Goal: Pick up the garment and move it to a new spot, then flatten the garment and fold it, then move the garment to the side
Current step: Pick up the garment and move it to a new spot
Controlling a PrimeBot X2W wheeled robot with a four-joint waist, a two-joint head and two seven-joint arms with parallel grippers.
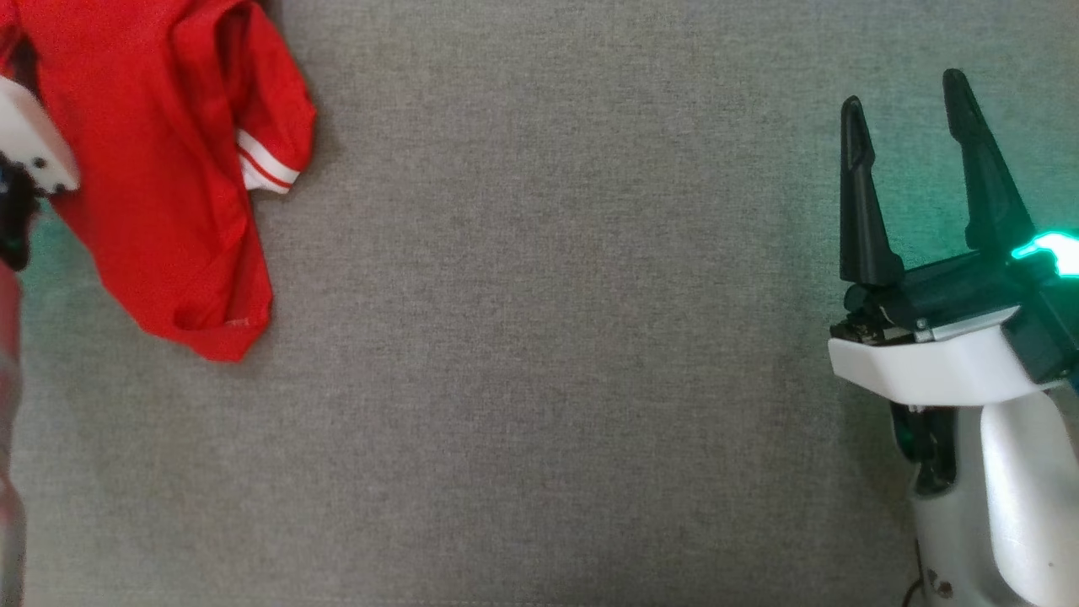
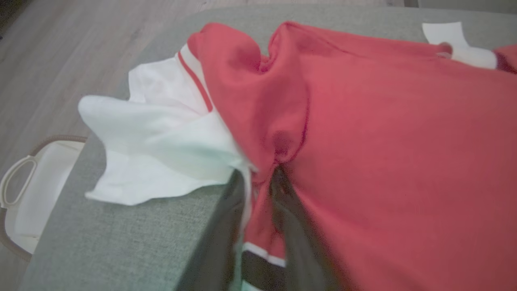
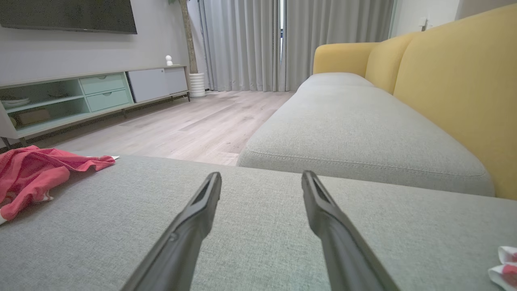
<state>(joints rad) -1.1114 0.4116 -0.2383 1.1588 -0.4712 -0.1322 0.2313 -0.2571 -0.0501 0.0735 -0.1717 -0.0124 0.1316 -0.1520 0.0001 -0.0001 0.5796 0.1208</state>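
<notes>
The garment (image 1: 169, 152) is a red shirt with white trim, crumpled at the far left of the grey cushion (image 1: 539, 354). My left arm's white wrist housing (image 1: 34, 152) sits over its left edge. In the left wrist view the garment (image 2: 383, 141) lies close up, with a white part (image 2: 161, 141) spread toward the cushion's edge. My left gripper (image 2: 260, 176) has its two dark fingers drawn in on a puckered red fold. My right gripper (image 1: 906, 93) hovers open at the right, far from the garment (image 3: 36, 173), with nothing between its fingers (image 3: 202, 202).
A white basket (image 2: 16, 194) stands on the wood floor beside the cushion's edge. A grey sofa seat with a yellow back (image 3: 452, 81) lies beyond my right gripper. A small red-and-white cloth piece (image 3: 503, 266) lies at the right. A TV cabinet (image 3: 80, 97) lines the wall.
</notes>
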